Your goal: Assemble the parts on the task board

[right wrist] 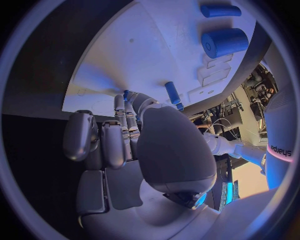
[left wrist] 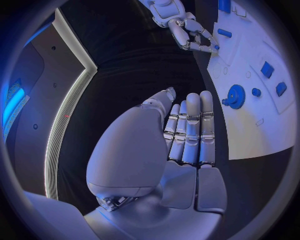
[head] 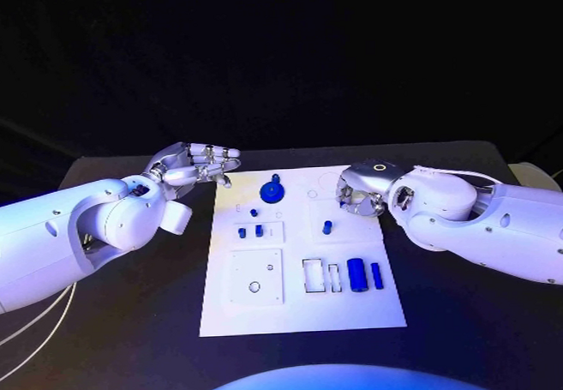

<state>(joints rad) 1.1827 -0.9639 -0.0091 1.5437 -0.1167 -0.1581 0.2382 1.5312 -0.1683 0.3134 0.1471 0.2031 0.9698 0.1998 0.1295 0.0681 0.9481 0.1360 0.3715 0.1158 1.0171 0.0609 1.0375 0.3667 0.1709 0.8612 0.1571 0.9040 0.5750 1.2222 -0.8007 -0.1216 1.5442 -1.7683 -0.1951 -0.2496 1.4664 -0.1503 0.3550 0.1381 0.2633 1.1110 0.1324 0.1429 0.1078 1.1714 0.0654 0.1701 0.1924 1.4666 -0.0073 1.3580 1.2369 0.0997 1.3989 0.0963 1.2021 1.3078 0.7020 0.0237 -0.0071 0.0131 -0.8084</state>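
The white task board (head: 304,310) lies in the middle of the table. A blue gear-like part (head: 273,191) sits near its far edge, with small blue pegs (head: 242,232) closer in. A large blue cylinder (head: 356,269) and a thin blue rod (head: 376,276) lie at the near right. My left hand (head: 196,164) hovers off the board's far left corner; its fingers (left wrist: 190,130) are straight and hold nothing. My right hand (head: 362,192) is over the board's far right edge, fingers curled down, pinching a small blue part (right wrist: 127,93) at the fingertips.
A raised white square plate (head: 255,277) with a hole and two rectangular slots (head: 313,275) occupy the board's near half. One blue peg (head: 326,228) stands just in front of my right hand. Black table surrounds the board.
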